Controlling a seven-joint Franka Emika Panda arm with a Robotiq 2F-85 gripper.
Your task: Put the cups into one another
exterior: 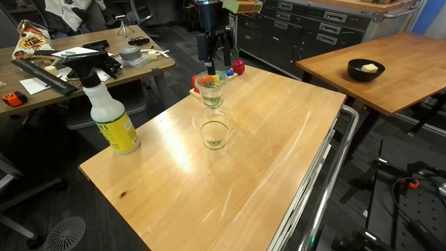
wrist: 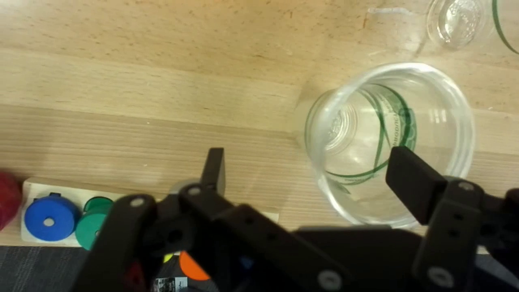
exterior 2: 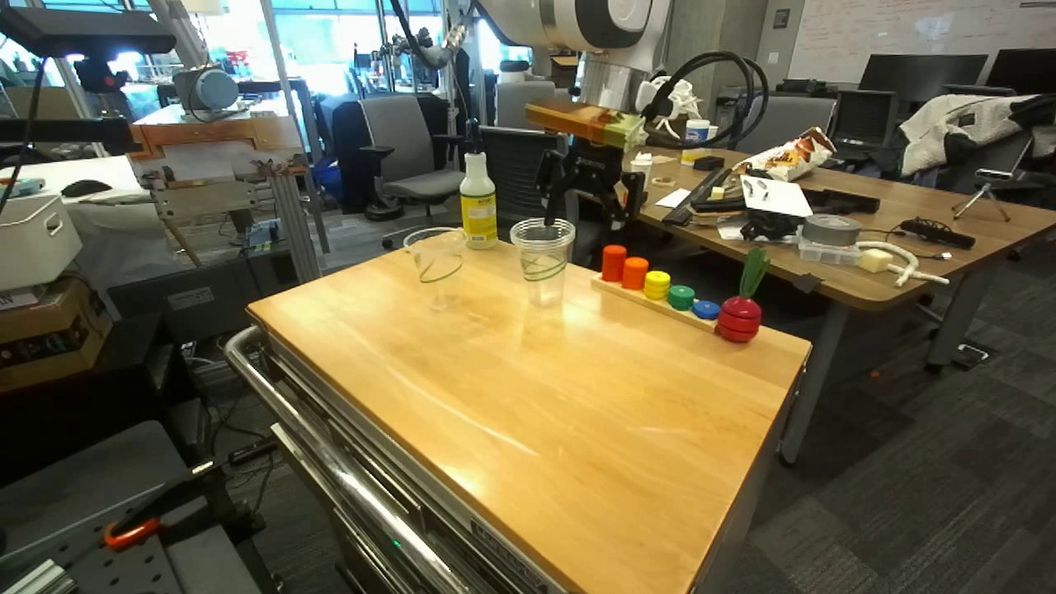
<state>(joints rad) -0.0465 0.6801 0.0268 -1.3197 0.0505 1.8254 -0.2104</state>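
Clear cups sit nested in a stack [exterior 2: 543,260], upright on the wooden tabletop, with several rims close together at the top. A single clear cup [exterior: 214,134] stands apart from it, upright too, and its base shows in the wrist view at the upper right. Above the stack is my gripper [wrist: 307,162], jaws wide apart. One finger [wrist: 413,184] overlaps the mouth of the stack; whether its tip dips inside I cannot tell. The opposite finger [wrist: 213,168] is outside the stack, over bare wood. Nothing is gripped.
A wooden strip with coloured pegs [exterior 2: 657,286] and a red radish toy [exterior 2: 738,320] line the table edge close to the gripper. The spray bottle [exterior: 118,130] stands at another edge. A metal rail [exterior: 329,190] runs along one side. The black bowl [exterior: 355,74] is on a separate table.
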